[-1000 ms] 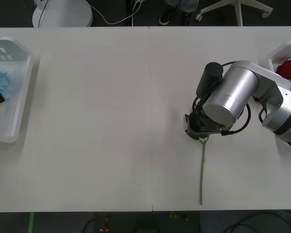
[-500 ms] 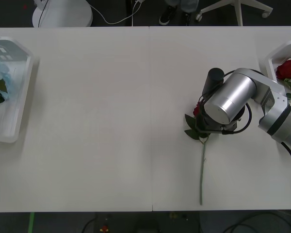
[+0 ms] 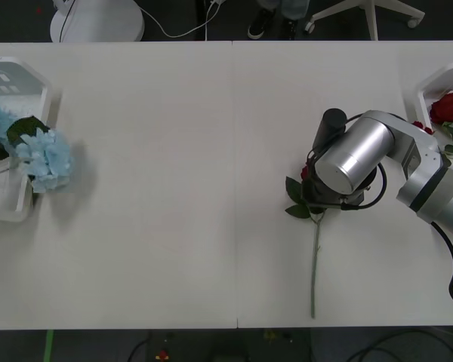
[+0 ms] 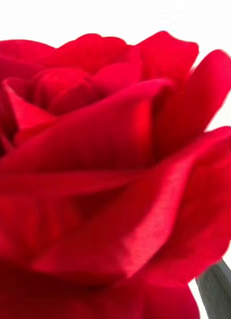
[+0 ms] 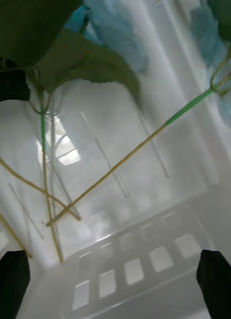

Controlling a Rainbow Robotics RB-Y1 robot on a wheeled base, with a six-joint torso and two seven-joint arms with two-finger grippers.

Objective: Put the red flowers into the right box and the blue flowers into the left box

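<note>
The front view was taken from above, looking forward and down on the white table (image 3: 174, 151), with the left box (image 3: 30, 207) and the right box (image 3: 430, 81) cut by its side edges. The right wrist view was set extremely close to a red rose bloom (image 4: 105, 164), the bloom seen partly hidden under the right arm (image 3: 355, 154) in the front view (image 3: 305, 172). The left wrist view looked closely into the left box's ribbed bottom (image 5: 120, 189), across yellow-green stems (image 5: 115, 167) and pale-blue flower heads (image 5: 113, 30).

Silver cylindrical right arm (image 3: 362, 154), grey joint bands, looped black cables, black fingertips (image 5: 11, 279) on left end effector (image 5: 115, 284)
</note>
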